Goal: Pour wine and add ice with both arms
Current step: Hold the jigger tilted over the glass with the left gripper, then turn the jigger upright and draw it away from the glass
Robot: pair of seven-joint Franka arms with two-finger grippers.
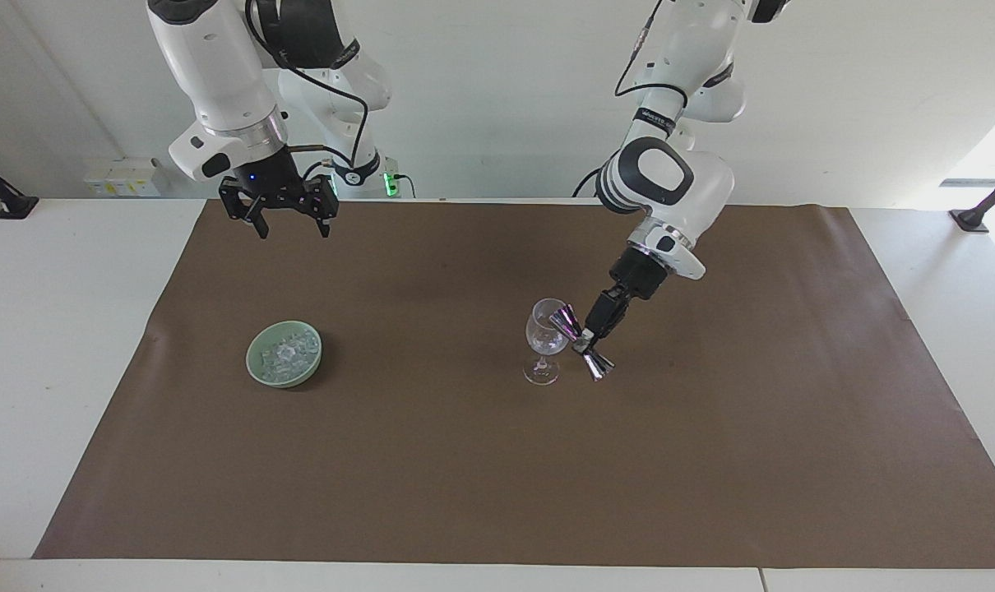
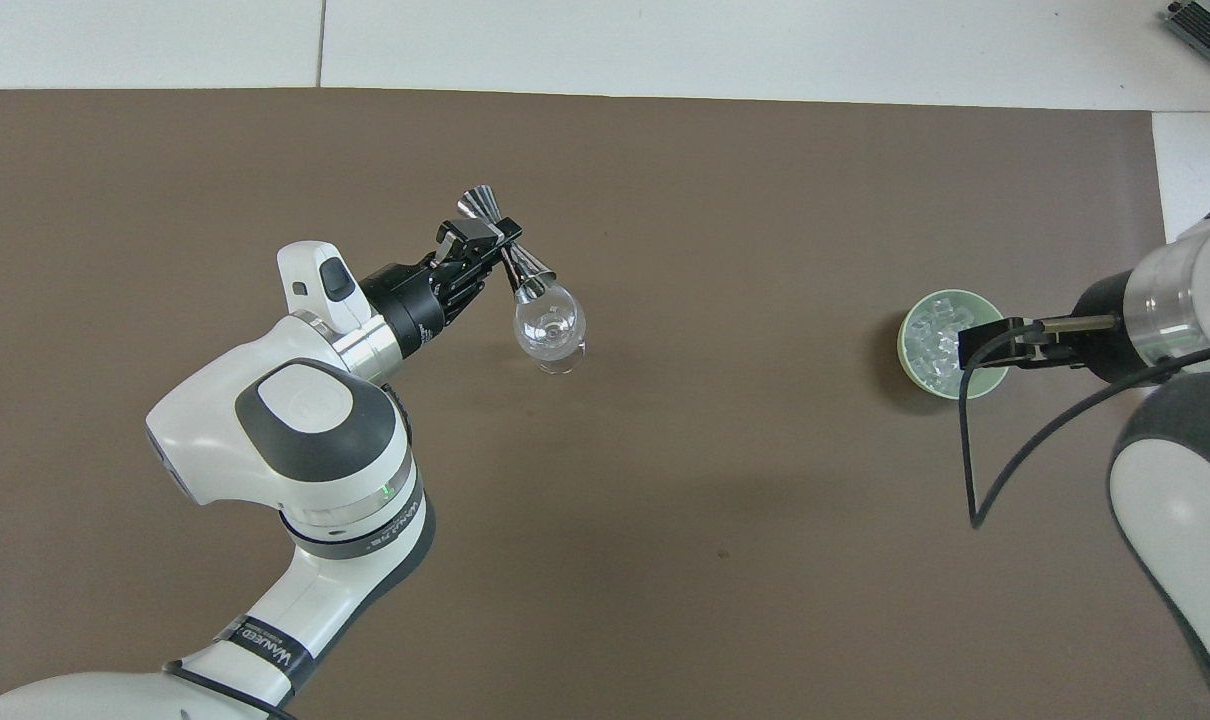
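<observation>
A clear wine glass (image 1: 544, 335) (image 2: 550, 325) stands upright on the brown mat. My left gripper (image 1: 585, 343) (image 2: 482, 238) is shut on the waist of a metal jigger (image 1: 578, 337) (image 2: 513, 262). The jigger is tilted, with its lower cup at the glass's rim. No wine shows in the jigger or the glass. The ice (image 1: 286, 351) (image 2: 931, 335) lies in a pale green bowl (image 1: 252, 358) (image 2: 904, 345) toward the right arm's end. My right gripper (image 1: 292, 231) (image 2: 971, 345) hangs open high above the bowl of ice, holding nothing.
The brown mat (image 1: 465, 477) covers most of the white table (image 1: 62, 329). A power strip (image 1: 123, 175) sits at the table's edge by the wall, past the right arm's base.
</observation>
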